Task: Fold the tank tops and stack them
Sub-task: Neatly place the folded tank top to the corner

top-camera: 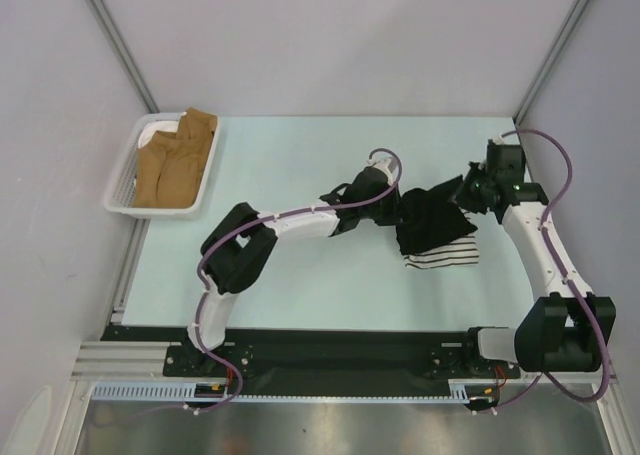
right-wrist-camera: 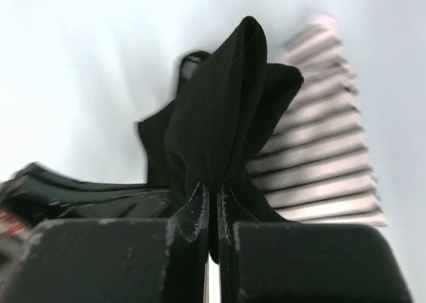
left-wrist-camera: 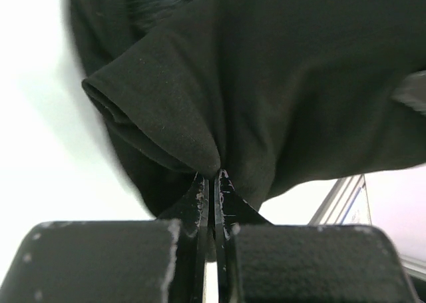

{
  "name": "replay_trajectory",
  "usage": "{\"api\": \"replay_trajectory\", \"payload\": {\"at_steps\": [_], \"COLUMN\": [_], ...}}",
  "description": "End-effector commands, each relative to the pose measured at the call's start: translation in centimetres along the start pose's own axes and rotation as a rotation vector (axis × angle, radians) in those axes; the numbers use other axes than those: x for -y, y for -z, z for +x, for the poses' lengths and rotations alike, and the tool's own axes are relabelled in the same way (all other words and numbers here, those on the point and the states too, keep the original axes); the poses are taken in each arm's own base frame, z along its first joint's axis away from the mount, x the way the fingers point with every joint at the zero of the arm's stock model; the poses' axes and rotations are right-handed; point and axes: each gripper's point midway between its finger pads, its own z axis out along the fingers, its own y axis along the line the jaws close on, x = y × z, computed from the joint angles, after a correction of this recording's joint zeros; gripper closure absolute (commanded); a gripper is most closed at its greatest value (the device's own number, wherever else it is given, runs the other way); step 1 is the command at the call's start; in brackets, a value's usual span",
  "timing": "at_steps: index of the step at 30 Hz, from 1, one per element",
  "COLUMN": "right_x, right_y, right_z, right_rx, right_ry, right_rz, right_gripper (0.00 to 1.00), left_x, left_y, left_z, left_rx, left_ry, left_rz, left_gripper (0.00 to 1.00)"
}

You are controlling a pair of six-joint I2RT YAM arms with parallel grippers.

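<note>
Right tool (right-wrist-camera: 212,195) pinching black tank top (right-wrist-camera: 223,116)

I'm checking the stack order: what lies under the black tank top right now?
The striped tank top is under the black tank top, on the table. Only its near strip shows in the top view; the rest, and how it is folded, is covered by black cloth.
</note>
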Motion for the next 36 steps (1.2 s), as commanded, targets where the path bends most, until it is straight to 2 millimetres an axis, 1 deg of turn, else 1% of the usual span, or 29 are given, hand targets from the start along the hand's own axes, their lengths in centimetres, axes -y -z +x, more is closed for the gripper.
{"api": "replay_trajectory", "payload": {"at_steps": [1,2,3,4,5,6,8,9,11,14,15,16,17,19,20,23,24,25,26,27,28,29,30,31,32,33,34,35,36], "right_x": [3.7,4.6,5.7,6.4,7.6,8.3,9.3,9.7,10.5,11.5,11.7,11.7,12.2,12.4,12.8,13.4,13.7,13.8,13.8,13.8,13.9,14.0,13.9,14.1,14.2,14.2,14.0,14.0,13.9], "right_y": [0.3,-0.1,-0.8,-1.3,-1.7,-2.2,-2.7,-3.0,-3.3,-4.8,-5.3,-5.5,-6.3,-6.8,-7.0,-7.0,-7.0,-6.9,-6.9,-6.8,-6.7,-6.6,-6.3,-6.0,-5.8,-5.5,-5.0,-4.8,-4.5], "right_z": [0.3,0.8,2.5,2.5,2.7,3.8,3.9,4.4,4.5,4.7,4.7,3.9,4.2,3.2,3.1,2.8,2.5,2.3,2.1,2.1,2.1,2.3,2.2,2.0,2.0,1.9,1.4,1.0,0.7], "right_rx": [0.023,0.019,-0.013,0.002,0.003,-0.022,-0.006,-0.004,0.005,-0.011,-0.014,-0.007,-0.024,-0.011,-0.013,0.005,0.012,0.015,0.015,0.011,0.014,0.012,0.020,0.035,0.042,0.055,0.079,0.094,0.102], "right_ry": [-0.079,-0.104,-0.131,-0.153,-0.185,-0.213,-0.224,-0.232,-0.249,-0.275,-0.284,-0.296,-0.309,-0.319,-0.318,-0.327,-0.331,-0.336,-0.339,-0.343,-0.341,-0.342,-0.342,-0.344,-0.347,-0.351,-0.346,-0.344,-0.343], "right_rz": [0.046,0.059,0.065,0.061,0.070,0.077,0.104,0.118,0.132,0.148,0.150,0.150,0.169,0.184,0.208,0.225,0.227,0.232,0.228,0.228,0.230,0.239,0.239,0.253,0.261,0.263,0.258,0.258,0.257], "right_gripper": [1.00,1.00,1.00,1.00,1.00,1.00,1.00,1.00,0.99,0.98,0.98,0.98,0.98,0.98,0.97,0.96,0.94,0.94,0.94,0.94,0.92,0.86,0.73,0.71,0.67,0.57,0.56,0.54,0.49], "left_x": [2.4,2.4,2.4,2.1,2.2,1.9,2.1,1.8,1.0,-0.2,-0.6,-1.0,-1.0,-1.4,-1.8,-1.9,-1.6,-1.5,-1.7,-1.3,-1.3,-1.2,-1.0,-1.1,-1.0,-1.1,-1.3,-2.1,-2.2], "left_y": [-1.6,-1.8,-2.0,-2.3,-2.4,-2.4,-2.4,-2.4,-2.7,-3.1,-3.2,-3.4,-3.5,-3.7,-3.7,-3.9,-3.9,-3.8,-3.7,-3.6,-3.7,-3.7,-3.8,-3.9,-4.0,-4.1,-4.1,-4.0,-3.8], "left_z": [0.7,1.2,1.3,1.9,2.2,2.6,3.2,3.3,4.0,4.7,4.8,5.0,4.8,4.7,4.7,3.2,2.3,1.8,0.8,0.3,0.0,-0.1,-0.3,-0.1,-0.2,0.0,0.1,0.7,0.6], "left_rx": [-0.020,-0.030,-0.034,-0.045,-0.049,-0.049,-0.057,-0.055,-0.069,-0.076,-0.074,-0.071,-0.059,-0.047,-0.044,-0.006,0.020,0.036,0.071,0.084,0.091,0.095,0.097,0.089,0.091,0.084,0.084,0.066,0.074], "left_ry": [-0.024,-0.024,-0.022,-0.019,-0.014,-0.015,-0.021,-0.021,-0.009,0.009,0.016,0.030,0.032,0.039,0.032,-0.026,-0.042,-0.074,-0.089,-0.104,-0.122,-0.127,-0.128,-0.131,-0.130,-0.125,-0.114,-0.108,-0.104], "left_rz": [0.052,0.048,0.048,0.041,0.039,0.029,0.018,0.004,-0.025,-0.054,-0.068,-0.080,-0.075,-0.091,-0.108,-0.132,-0.135,-0.139,-0.159,-0.156,-0.157,-0.157,-0.151,-0.150,-0.146,-0.146,-0.151,-0.178,-0.185], "left_gripper": [0.99,0.99,0.99,0.99,0.99,0.99,0.98,0.98,0.97,0.97,0.97,0.98,0.98,0.96,0.95,0.90,0.89,0.84,0.83,0.83,0.81,0.79,0.74,0.63,0.57,0.46,0.41,0.36,0.29]}}
